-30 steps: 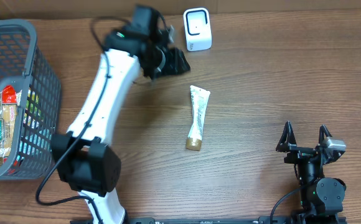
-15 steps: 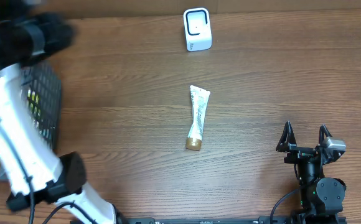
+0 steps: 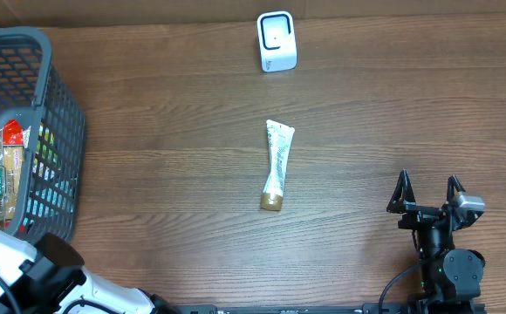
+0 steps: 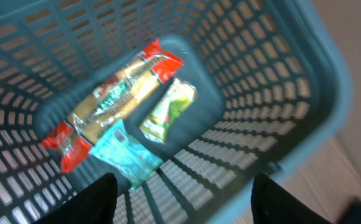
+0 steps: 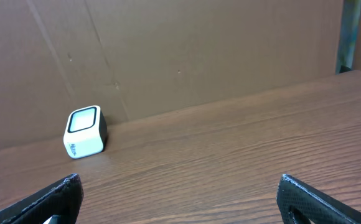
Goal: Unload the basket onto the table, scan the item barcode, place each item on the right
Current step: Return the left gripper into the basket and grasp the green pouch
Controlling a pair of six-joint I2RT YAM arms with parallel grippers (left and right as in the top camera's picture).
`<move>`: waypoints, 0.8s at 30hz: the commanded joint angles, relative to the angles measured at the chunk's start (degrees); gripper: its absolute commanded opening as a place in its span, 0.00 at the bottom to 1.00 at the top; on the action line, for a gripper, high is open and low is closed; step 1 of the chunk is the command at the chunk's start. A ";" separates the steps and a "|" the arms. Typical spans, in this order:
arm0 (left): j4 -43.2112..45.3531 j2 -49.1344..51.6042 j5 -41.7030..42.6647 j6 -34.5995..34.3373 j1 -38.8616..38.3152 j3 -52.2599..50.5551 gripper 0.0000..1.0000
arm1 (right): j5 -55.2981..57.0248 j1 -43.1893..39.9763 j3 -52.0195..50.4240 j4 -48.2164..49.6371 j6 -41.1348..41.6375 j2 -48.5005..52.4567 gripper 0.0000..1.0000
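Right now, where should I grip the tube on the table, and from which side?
Probably grip the tube mid-body, from above. It lies flat, its length pointing roughly at the scanner, so close across its narrow width.

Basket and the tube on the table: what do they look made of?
Basket: likely moulded plastic, matt grey-blue; uniform lattice walls, thick smooth rim. Tube: probably soft plastic or laminate, white, printed, with a flat crimped end. Its gold cap looks like metallic-finish plastic, but I can't be sure.
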 commanded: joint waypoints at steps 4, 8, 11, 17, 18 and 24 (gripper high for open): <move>8.52 2.89 -1.44 8.33 -0.28 -14.08 0.61 | 0.17 0.50 -0.61 0.26 -0.09 -0.52 1.00; 12.57 4.70 -1.62 13.92 -0.28 -21.88 0.61 | 0.17 0.50 -0.61 0.26 -0.07 -0.52 1.00; 16.81 6.75 -1.60 17.68 -0.28 -29.31 0.59 | 0.17 0.50 -0.61 0.26 -0.07 -0.52 1.00; 22.84 10.86 -1.57 23.04 -1.49 -36.87 0.59 | 0.17 0.50 -0.61 0.26 -0.07 -0.52 1.00; 23.63 11.67 -1.64 23.15 -1.73 -37.57 0.60 | 0.17 0.50 -0.61 0.26 -0.07 -0.52 1.00; 26.12 17.68 -1.86 24.30 -2.45 -38.18 0.60 | 0.17 0.50 -0.61 0.26 -0.07 -0.52 1.00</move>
